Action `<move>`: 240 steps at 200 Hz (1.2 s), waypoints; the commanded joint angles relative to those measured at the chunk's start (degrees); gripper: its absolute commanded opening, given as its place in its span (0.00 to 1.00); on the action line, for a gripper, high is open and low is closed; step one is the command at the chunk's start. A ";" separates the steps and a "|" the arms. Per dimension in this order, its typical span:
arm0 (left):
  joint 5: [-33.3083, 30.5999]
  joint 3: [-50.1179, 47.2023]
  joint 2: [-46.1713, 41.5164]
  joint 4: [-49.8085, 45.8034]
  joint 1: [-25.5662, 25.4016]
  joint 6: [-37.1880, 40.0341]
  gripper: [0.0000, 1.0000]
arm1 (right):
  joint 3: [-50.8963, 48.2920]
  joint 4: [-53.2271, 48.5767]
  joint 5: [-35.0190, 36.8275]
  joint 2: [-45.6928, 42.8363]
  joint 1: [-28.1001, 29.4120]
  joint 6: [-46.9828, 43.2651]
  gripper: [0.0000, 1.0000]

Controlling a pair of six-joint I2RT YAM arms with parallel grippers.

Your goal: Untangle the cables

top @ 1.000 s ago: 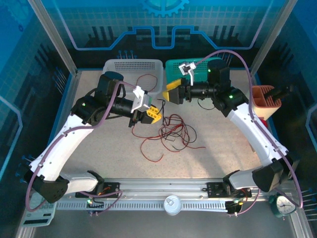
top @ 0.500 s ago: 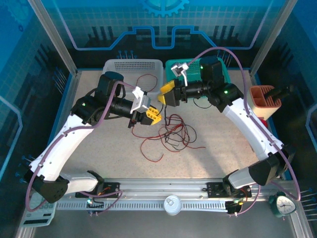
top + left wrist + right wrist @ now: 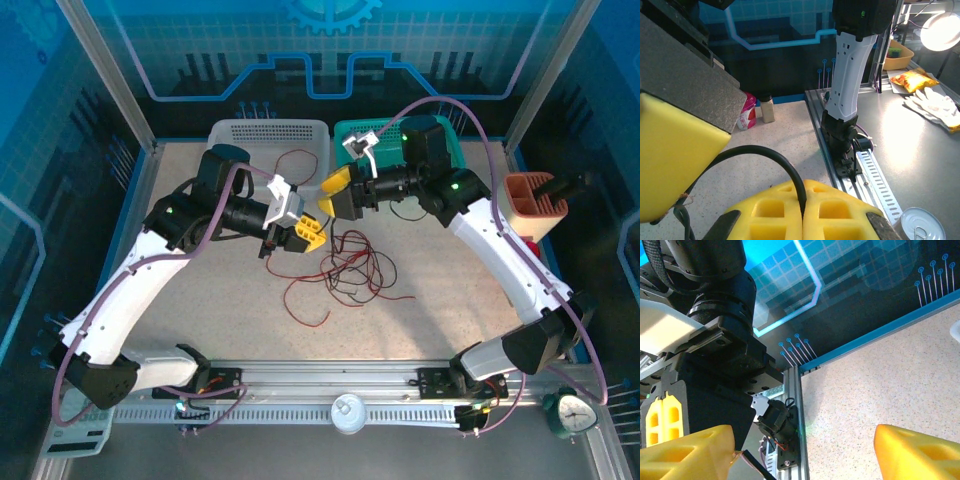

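Well inside table (image 3: 450, 300) edges, tangled cables (image 3: 352, 265), left hand (image 3: 314, 233) pinching one.

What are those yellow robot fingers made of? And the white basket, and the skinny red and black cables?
The yellow pads look like soft rubber: matte, with moulded square holes. The white basket looks like hard plastic, its walls a grid of tiny holes. The cables are probably wire in a smooth plastic coat, since they hold loose curls; their insides are hidden.
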 commanded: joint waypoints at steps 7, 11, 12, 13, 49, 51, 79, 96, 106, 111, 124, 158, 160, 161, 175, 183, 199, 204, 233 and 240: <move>3.07 -1.02 0.39 -0.45 -0.19 1.74 0.00 | 1.42 2.14 -2.78 -1.20 0.40 1.24 0.76; 3.03 -1.03 0.37 -0.40 -0.19 1.69 0.00 | 1.46 2.14 -3.00 -1.20 0.38 1.27 0.76; 3.07 -1.07 0.37 -0.41 -0.20 1.65 0.00 | 1.46 2.12 -3.08 -1.20 0.39 1.26 0.76; 3.04 -1.08 0.37 -0.38 -0.21 1.68 0.00 | 1.46 2.06 -3.11 -1.20 0.35 1.26 0.76; 2.93 -1.08 0.19 -0.10 -0.21 1.84 0.00 | 0.84 0.62 -4.13 -1.29 0.24 0.28 0.76; 2.93 -1.09 0.19 -0.12 -0.19 1.80 0.00 | 0.73 0.65 -4.19 -1.29 0.30 0.24 0.76; 2.69 -0.57 0.28 0.14 -0.21 1.78 0.00 | -2.10 0.47 -4.78 -1.54 0.40 -0.40 0.76; 2.65 -0.16 0.46 0.15 -0.21 1.68 0.00 | -3.66 0.63 -4.91 -1.90 0.56 -0.84 0.76; 2.46 -0.22 0.49 0.38 -0.19 1.63 0.00 | -4.01 0.28 -5.07 -1.74 0.70 -1.17 0.76; 2.41 -0.15 0.55 0.52 -0.17 1.63 0.00 | -3.96 -0.24 -5.04 -1.58 0.80 -1.55 0.75; 2.30 -0.22 0.55 0.64 -0.19 1.46 0.00 | -3.76 -1.88 -3.98 -1.29 0.89 -2.75 0.72; 1.97 -0.51 0.30 1.24 -0.19 0.94 0.00 | -4.43 -0.55 -4.64 -1.98 -0.56 -2.07 0.28; 1.87 -0.56 0.29 1.38 -0.16 0.88 0.00 | -4.43 -0.41 -4.73 -2.03 -0.67 -1.97 0.26; 1.83 -0.61 0.29 1.40 -0.19 0.90 0.00 | -4.43 -0.35 -4.82 -2.05 -0.75 -1.94 0.25; 1.54 -1.13 -0.21 2.85 -0.21 -0.18 0.00 | -4.85 0.18 -4.61 -2.63 -1.69 -1.65 0.08; 1.08 -1.53 -0.62 4.68 -0.16 -2.02 0.00 | -5.29 0.53 -4.05 -3.10 -2.32 -1.35 0.00; -0.55 -2.78 -1.83 11.44 0.01 -9.20 0.00 | -7.01 2.12 -1.21 -4.21 -4.13 -0.16 0.00; -0.52 -3.01 -2.12 13.40 0.09 -11.56 0.00 | -7.85 3.10 -0.59 -4.56 -4.75 0.52 0.00; -1.18 -3.42 -2.90 24.72 0.12 -26.64 0.00 | -12.78 9.97 3.28 -6.54 -7.94 5.89 0.00; -2.20 -3.29 -2.82 26.67 0.09 -30.84 0.00 | -13.72 11.79 4.08 -6.94 -8.40 7.35 0.00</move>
